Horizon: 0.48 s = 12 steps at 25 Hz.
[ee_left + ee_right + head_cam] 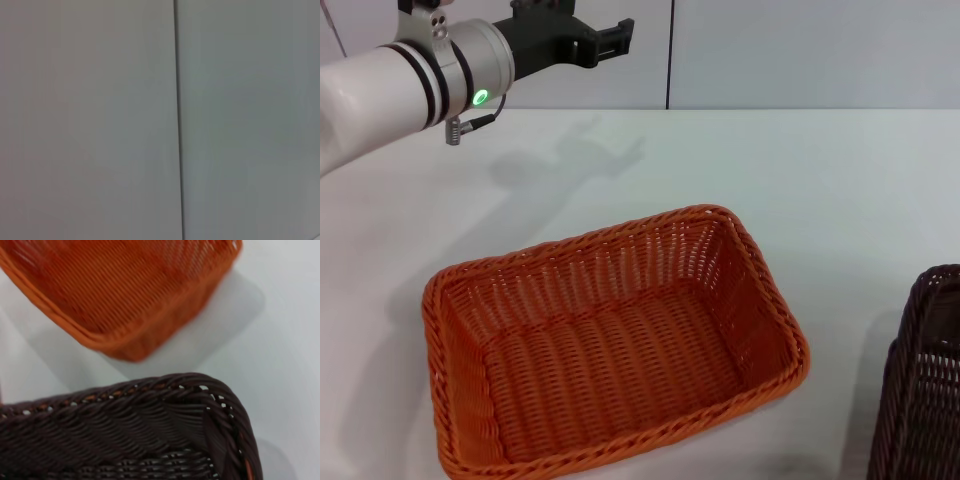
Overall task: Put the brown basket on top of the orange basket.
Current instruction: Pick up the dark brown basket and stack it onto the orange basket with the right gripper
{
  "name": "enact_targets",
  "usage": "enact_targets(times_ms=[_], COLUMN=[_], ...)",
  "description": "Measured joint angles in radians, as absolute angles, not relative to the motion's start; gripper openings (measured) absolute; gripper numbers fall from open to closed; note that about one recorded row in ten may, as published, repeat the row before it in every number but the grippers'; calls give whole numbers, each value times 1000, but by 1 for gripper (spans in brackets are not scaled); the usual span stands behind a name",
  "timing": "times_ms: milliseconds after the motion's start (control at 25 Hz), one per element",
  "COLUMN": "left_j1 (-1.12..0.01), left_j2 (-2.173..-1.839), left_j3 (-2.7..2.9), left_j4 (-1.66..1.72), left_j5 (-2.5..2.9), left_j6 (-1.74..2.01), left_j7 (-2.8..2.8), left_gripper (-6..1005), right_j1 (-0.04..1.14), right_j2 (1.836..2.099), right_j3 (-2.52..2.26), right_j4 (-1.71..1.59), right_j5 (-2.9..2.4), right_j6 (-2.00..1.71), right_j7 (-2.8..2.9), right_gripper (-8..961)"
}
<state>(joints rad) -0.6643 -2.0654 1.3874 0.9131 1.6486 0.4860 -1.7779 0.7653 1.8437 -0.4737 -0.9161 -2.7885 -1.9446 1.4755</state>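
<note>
The orange basket (610,350) stands empty in the middle of the white table, long side running left to right. The brown basket (925,385) stands to its right at the picture's edge, only its left end showing. In the right wrist view the brown basket's braided rim (150,405) is very close below the camera, with the orange basket (130,285) just beyond it and a strip of table between them. The right gripper itself does not show. My left gripper (608,40) is held high at the far left of the table, away from both baskets.
The white table (800,180) stretches behind and to the right of the orange basket. A pale wall with a vertical seam (177,120) fills the left wrist view and stands behind the table.
</note>
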Motion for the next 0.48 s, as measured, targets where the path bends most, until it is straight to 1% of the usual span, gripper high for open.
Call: enact_targets(times_ms=[480], left_j1=[-655], left_j2=[-2062], left_j3=[1379], left_j4=[902], left_j5=[1637], left_j6=[488], left_j7=[-1778], left_gripper=[830], right_j1=[748], right_j2=[1811], right_j3=[-418], right_j4=[-911], right_j5=[-2612], right_j6=[-2111], right_j7=[1407], right_gripper=[135])
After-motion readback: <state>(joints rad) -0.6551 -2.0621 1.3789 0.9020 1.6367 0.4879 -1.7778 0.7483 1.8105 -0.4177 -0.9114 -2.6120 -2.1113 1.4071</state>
